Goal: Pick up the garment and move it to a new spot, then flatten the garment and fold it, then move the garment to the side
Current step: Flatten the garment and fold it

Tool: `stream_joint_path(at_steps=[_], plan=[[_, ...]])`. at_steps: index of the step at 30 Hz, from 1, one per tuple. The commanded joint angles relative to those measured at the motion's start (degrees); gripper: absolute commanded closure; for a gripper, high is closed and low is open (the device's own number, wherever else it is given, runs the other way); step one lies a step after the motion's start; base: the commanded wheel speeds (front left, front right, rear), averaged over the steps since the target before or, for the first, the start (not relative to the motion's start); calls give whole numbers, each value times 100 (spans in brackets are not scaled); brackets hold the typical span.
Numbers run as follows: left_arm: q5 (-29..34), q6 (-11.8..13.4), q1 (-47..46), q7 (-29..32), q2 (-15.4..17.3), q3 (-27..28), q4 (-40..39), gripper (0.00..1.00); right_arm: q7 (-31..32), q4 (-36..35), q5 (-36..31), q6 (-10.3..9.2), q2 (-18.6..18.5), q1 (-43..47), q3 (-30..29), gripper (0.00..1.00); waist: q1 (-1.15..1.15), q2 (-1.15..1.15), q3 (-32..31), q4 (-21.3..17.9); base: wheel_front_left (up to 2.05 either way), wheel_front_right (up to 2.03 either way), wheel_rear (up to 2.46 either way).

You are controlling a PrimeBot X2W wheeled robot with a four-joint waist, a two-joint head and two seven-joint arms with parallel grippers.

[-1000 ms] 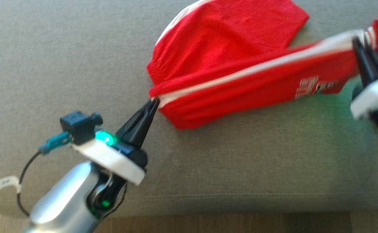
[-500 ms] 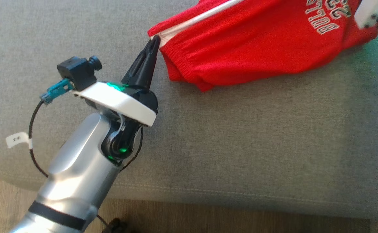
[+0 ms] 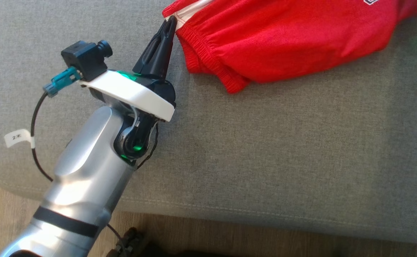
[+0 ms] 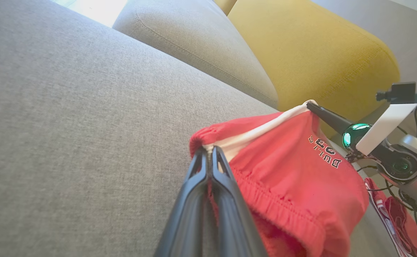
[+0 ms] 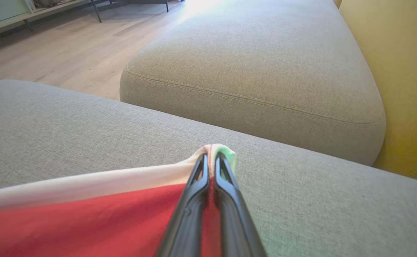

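**Two Pinches Held as the Garment's Edge Was Carried Away**

Both tools stayed clamped tight on cloth. Over the last second the left gripper (image 3: 170, 22) and the corner it pinched climbed from the middle of the head view to twelve o'clock. The front seam of the grey seat cushion (image 3: 265, 153) at six o'clock barely shifted. I judged that to be a real carry away from the robot, with only a slight turn of the camera. The garment now lay from twelve to two o'clock in that view, its lower edge apparently brushing the cushion. That put the job in its folding stage, with the move to the side yet to come.

The left wrist view added more. It showed the right gripper (image 4: 310, 104) at two o'clock, fingers narrowed onto the far end of the white stripe (image 4: 262, 130). The garment hung stretched between the two pinches with its printed lettering (image 4: 324, 151) facing out and a yellow cushion (image 4: 319, 46) behind at one o'clock. The right wrist view showed that gripper's own fingers closed on a white fold. A second grey cushion (image 5: 251, 64) lay at twelve o'clock and wooden floor (image 5: 51, 53) at ten o'clock.
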Motion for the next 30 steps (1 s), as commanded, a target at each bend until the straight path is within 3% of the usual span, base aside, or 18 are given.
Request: stream_joint_path(at_steps=[1,2,3,4,5,11,17,22,30], plan=[[76,7,-37,-29,114,219,-23,100,-156,37,-33,-3,148,-234,84,65,-1,0,3,9,0,0,0],[111,7,-31,-29,93,247,-1,100,-227,137,-29,-3,160,-277,93,0,-1,0,-1,8,0,0,0],[137,7,-16,-29,63,294,20,93,-314,223,-17,-3,167,-311,93,0,-1,0,-10,7,0,0,0],[188,7,0,-29,37,349,45,62,-385,306,26,-3,171,-332,76,0,-1,0,-27,6,0,0,0],[260,7,25,-29,5,430,63,0,-439,390,92,-3,163,-335,51,0,-1,0,-61,3,0,0,0],[876,26,473,-29,-159,1096,-109,0,-640,651,563,-3,-25,-107,111,0,-1,0,-385,-150,0,0,0],[2042,411,1308,-29,-329,1774,-876,0,-514,672,1305,-3,-12,413,305,0,-1,0,-716,-306,0,0,0],[2568,451,2044,-29,-491,1800,-1271,0,-93,641,1833,-3,-77,862,613,0,-1,0,-873,-221,0,0,0],[2765,434,2500,-29,-597,1509,-1482,0,72,1128,1894,-3,-337,1028,727,0,-1,0,-918,147,0,0,0]])
